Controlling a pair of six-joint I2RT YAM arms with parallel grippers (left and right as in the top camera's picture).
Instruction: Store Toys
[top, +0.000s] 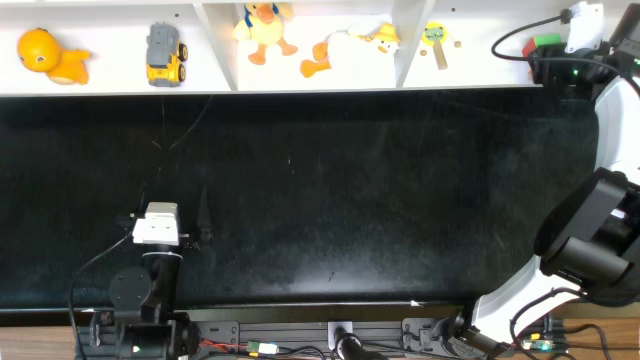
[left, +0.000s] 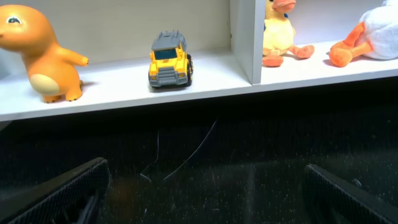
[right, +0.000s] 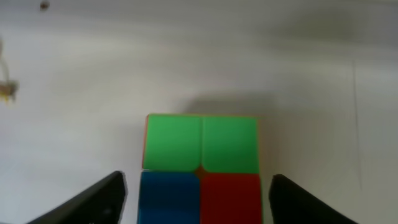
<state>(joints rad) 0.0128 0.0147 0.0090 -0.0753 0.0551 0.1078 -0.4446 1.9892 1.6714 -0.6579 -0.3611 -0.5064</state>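
Observation:
A white shelf (top: 110, 84) runs along the table's far edge. Its compartments hold an orange figure (top: 50, 55) (left: 43, 56), a yellow toy truck (top: 165, 55) (left: 170, 59), a yellow duck plush (top: 265, 28) (left: 280, 31), a white duck plush (top: 350, 48) (left: 367, 40) and a small wooden figure (top: 436, 40). A puzzle cube (right: 200, 165) (top: 545, 45) with green, blue and red faces sits on the white floor of the far right compartment. My right gripper (right: 198, 199) (top: 562, 68) is open, its fingers on either side of the cube with a gap on both sides. My left gripper (left: 205, 193) (top: 172, 205) stands open with nothing in it, well above the black table (top: 350, 190) at the near left.
White dividers (left: 244, 37) separate the shelf compartments. A black cable (top: 515, 38) loops beside the cube. The arms' bases and wiring line the near edge. The black mat stretches bare between the shelf and the arms.

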